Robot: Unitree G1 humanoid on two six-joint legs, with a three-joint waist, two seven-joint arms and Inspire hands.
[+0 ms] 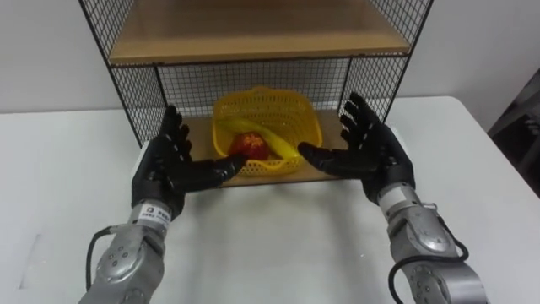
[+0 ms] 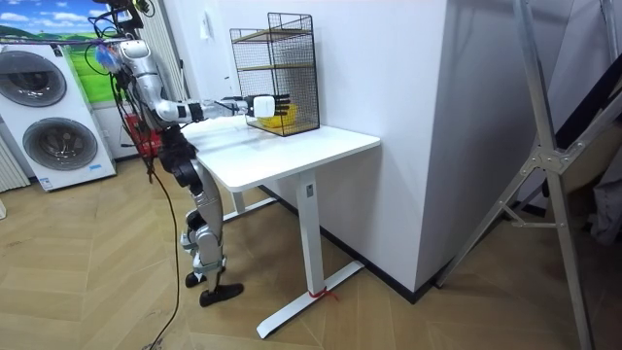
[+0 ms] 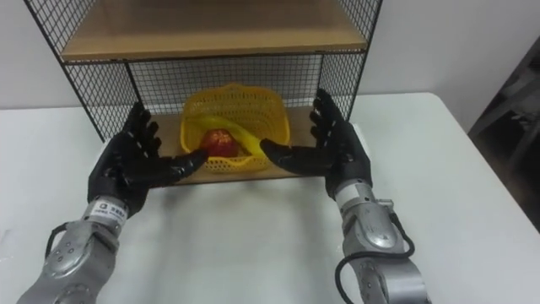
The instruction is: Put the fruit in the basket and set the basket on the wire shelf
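A yellow mesh basket (image 1: pixel 274 118) rests on the wooden bottom board of the black wire shelf (image 1: pixel 135 110), inside its frame. In it lie a red apple (image 1: pixel 251 145) and a yellow banana (image 1: pixel 280 143). My left hand (image 1: pixel 169 165) is open just left of the basket, fingers spread, thumb pointing toward its front rim. My right hand (image 1: pixel 367 152) is open on the basket's right, thumb reaching toward the rim. Neither hand holds the basket. In the room view I stand at the white table's end, both arms stretched toward the shelf (image 2: pixel 277 73).
The shelf has an upper wooden board (image 1: pixel 253 38) above the basket. The white table (image 1: pixel 278 236) stretches in front of the shelf. Washing machines (image 2: pixel 53 126) stand behind me at the room view's left; a metal stand (image 2: pixel 549 165) is at its right.
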